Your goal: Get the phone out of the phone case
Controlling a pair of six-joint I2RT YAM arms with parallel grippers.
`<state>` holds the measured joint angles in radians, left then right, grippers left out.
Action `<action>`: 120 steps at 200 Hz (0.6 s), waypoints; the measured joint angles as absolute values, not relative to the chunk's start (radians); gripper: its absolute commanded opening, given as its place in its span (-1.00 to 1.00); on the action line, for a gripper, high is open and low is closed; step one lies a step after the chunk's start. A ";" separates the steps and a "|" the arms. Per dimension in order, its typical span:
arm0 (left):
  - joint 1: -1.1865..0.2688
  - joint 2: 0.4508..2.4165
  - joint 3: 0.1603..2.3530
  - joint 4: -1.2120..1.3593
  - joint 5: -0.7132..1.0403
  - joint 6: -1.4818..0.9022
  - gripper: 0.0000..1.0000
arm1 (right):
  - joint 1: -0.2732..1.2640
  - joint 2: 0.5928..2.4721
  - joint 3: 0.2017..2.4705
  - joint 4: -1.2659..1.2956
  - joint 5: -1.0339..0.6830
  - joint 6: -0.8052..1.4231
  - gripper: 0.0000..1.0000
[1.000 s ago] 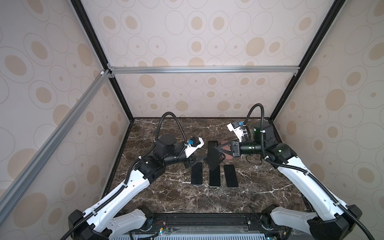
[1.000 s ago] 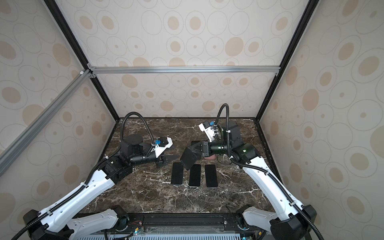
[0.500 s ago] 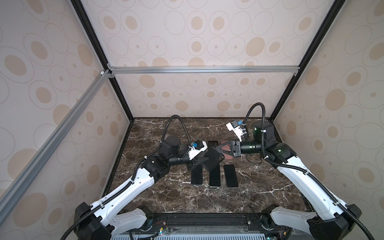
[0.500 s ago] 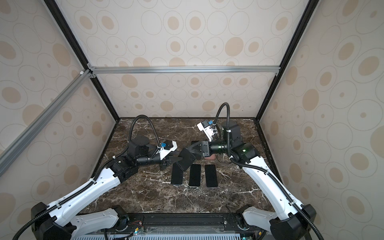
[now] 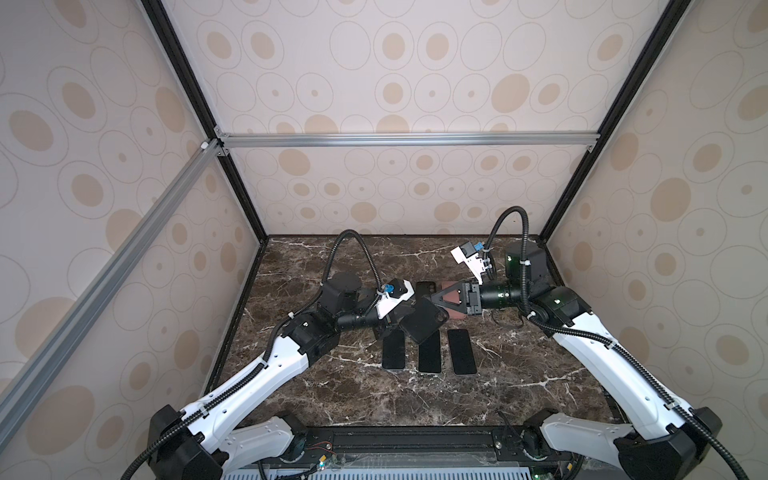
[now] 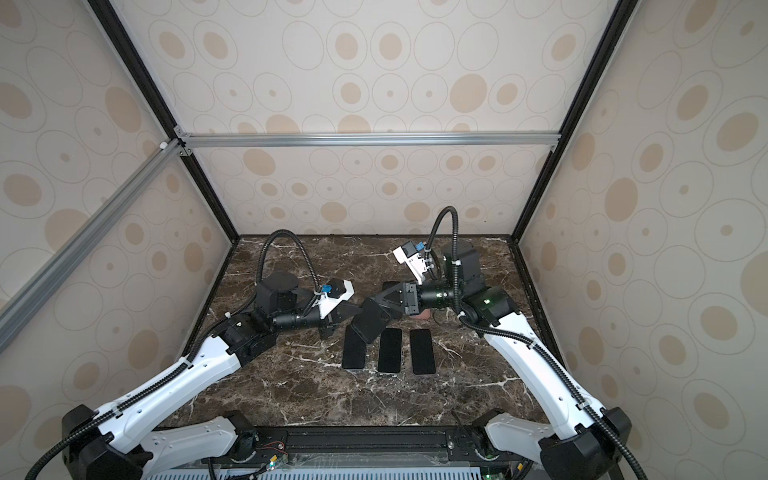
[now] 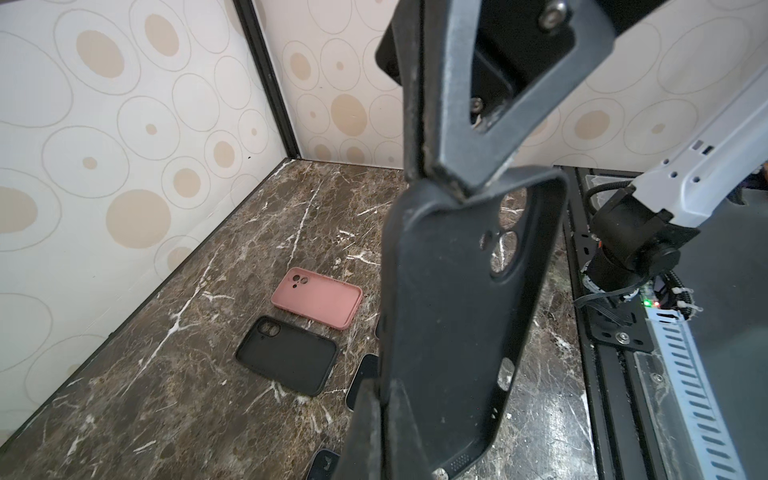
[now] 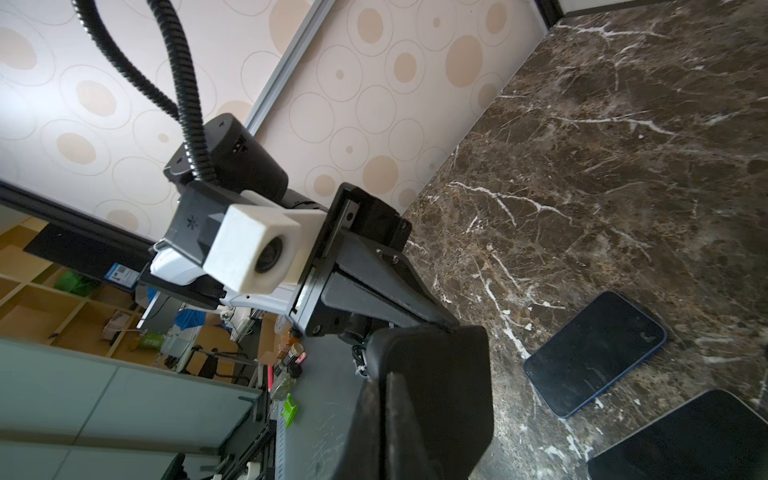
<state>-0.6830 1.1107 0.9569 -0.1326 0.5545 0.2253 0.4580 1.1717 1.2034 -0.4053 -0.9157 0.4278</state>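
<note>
Both the left fingers (image 7: 370, 415) and the right fingers (image 7: 444, 174) are pinched shut on opposite ends of the empty black phone case (image 7: 449, 311) held aloft between them, with three bare phones (image 5: 462, 351) lying on the tabletop (image 5: 332, 399) below, so extraction looks done and only set-down remains.

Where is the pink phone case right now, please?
The pink phone case lies flat right of centre toward the back, beside the empty black case, partly hidden by the right gripper in both top views.

We record: counter (image 5: 332, 395) dark brown marble, white-veined; walls (image 5: 415, 62) cream with beige ovals; black case (image 7: 453, 316); pink case (image 7: 316, 304); three phones (image 5: 394, 350) (image 5: 429, 358) (image 5: 461, 351) black.
</note>
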 measured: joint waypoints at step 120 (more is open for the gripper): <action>-0.500 1.419 0.969 -0.089 0.307 -0.166 -1.00 | 0.458 1.275 1.044 -0.371 -0.111 0.318 0.41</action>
